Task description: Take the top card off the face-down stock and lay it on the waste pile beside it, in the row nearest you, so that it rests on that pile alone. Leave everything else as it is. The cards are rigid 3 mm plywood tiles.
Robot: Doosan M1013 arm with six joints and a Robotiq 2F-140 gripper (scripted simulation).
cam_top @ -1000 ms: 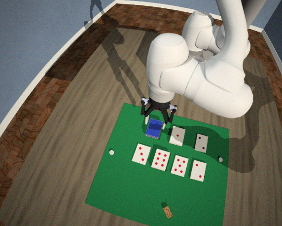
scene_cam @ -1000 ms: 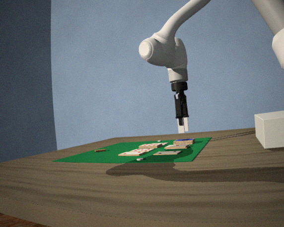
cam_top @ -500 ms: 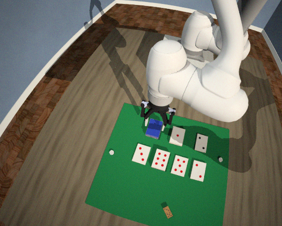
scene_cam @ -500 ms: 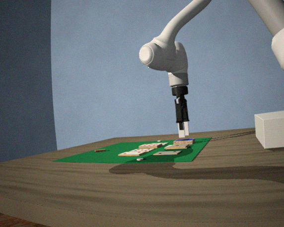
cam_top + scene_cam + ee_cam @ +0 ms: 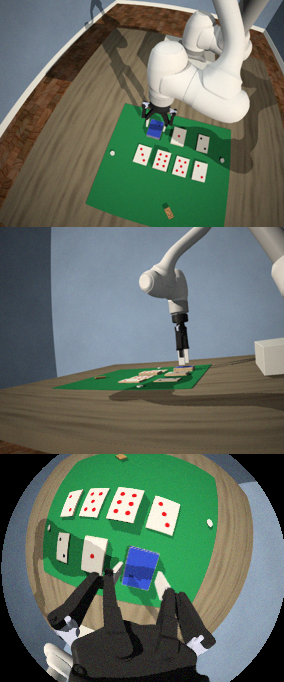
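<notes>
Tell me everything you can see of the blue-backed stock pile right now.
The stock is a short, squared stack of tiles with a deep blue top face and pale plywood edges, lying flat on the green mat in the row nearest the arm. The waste pile, showing one red pip, sits beside it with a gap between. The gripper hangs just above, half-open, its pale fingertips straddling the stack without visibly touching it. Its shadow darkens part of the blue face.

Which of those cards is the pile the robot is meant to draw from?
Find the green mat on the wooden table. In the row of three nearest the white arm, the stock lies right under the half-open, empty gripper. It alone is a thick stack with a plain blue back.
</notes>
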